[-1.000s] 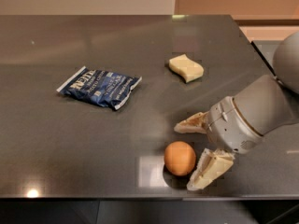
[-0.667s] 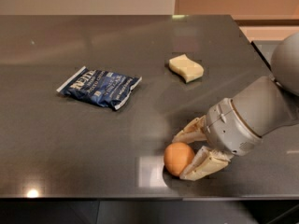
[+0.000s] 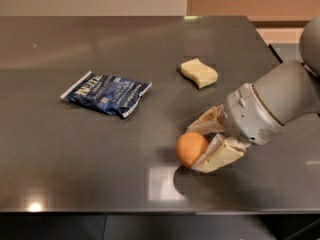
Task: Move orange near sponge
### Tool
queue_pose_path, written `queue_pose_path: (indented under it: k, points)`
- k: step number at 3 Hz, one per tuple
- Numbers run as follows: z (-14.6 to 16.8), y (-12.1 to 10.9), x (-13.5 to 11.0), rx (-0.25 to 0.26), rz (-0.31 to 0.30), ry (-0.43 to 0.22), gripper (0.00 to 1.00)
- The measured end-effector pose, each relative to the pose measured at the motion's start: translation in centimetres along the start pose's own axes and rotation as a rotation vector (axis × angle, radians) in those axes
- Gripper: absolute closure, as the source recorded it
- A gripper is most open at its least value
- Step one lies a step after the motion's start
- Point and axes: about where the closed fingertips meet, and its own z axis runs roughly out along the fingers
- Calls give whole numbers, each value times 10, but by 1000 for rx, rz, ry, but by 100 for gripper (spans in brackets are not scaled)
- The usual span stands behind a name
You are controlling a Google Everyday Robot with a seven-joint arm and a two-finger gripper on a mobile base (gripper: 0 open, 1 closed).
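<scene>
Table: a dark, glossy top [image 3: 75, 174] carried every item.
Snack bag: a blue crinkled bag [image 3: 106, 94] lay flat at the left, well apart from the rest and in the same place as a second earlier.
Orange: the orange [image 3: 188, 149] sat near the front edge, right of centre, pinched between the two fingers. It stood higher in the view than a second earlier, with a dark shadow on the table below it, so it seemed to be just clear of the surface.
Sponge: the sponge [image 3: 199, 73] rested further back on the table, apart from the orange and unmoved.
Gripper: the gripper [image 3: 194, 149] reached in from the right at table height. A second earlier its cream fingers [image 3: 220, 155] had been spread wide on either side of the fruit. Now they were clamped onto the orange, one at its upper right and one under its lower right.
Arm: the grey wrist and forearm [image 3: 270, 109] filled the right edge.
Meaning for the task: the grasp looked finished and the carry looked newly begun. What remained was a short move towards the back and a release beside the sponge.
</scene>
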Motion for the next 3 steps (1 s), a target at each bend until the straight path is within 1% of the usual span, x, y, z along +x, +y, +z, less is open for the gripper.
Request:
queue_pose_path:
  k: [1, 2, 3]
  points:
    - [-28, -39, -4, 83, 64, -7, 100]
    - [-55, -82, -3, 174, 110, -7, 100]
    - [-67, -120, 5, 251, 140, 7, 100]
